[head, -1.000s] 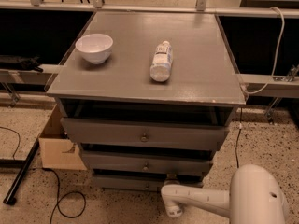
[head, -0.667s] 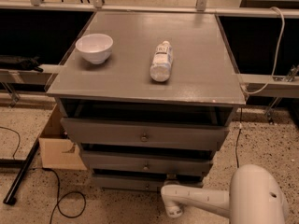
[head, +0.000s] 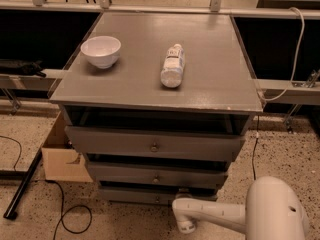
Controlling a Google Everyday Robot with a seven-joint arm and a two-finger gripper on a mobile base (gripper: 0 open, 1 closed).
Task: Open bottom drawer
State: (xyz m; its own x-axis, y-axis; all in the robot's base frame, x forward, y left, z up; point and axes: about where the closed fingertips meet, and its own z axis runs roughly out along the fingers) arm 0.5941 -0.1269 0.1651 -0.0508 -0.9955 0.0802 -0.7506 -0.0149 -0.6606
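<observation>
Nothing visibly differs from the earlier frames: the arm, the drawers and the things on top all sit in the same places as a second ago.

The gripper [head: 186,225] is at the bottom of the view, at the end of the white arm [head: 220,215] that reaches in from the lower right. It sits low in front of the cabinet, near the floor. Whether it is grasping anything or released cannot be told from this view.

The bottom drawer [head: 135,195] is the lowest of three grey fronts in the cabinet, directly under the middle drawer [head: 125,173] and the top drawer [head: 115,141]. Its small round knob [head: 157,200] lies just to the left of the gripper, near it, though contact cannot be made out. The arm's end hides the right part of the drawer front.

The drawer front is a short, plain grey strip in shadow, narrower-looking than the two above. A dark gap shows along its top edge.

On the cabinet top [head: 215,84] a white bowl [head: 101,50] stands upright at the left, and a clear bottle [head: 173,65] lies on its side near the middle, well apart from the bowl. A cardboard box [head: 60,159] stands on the floor to the left of the cabinet.
</observation>
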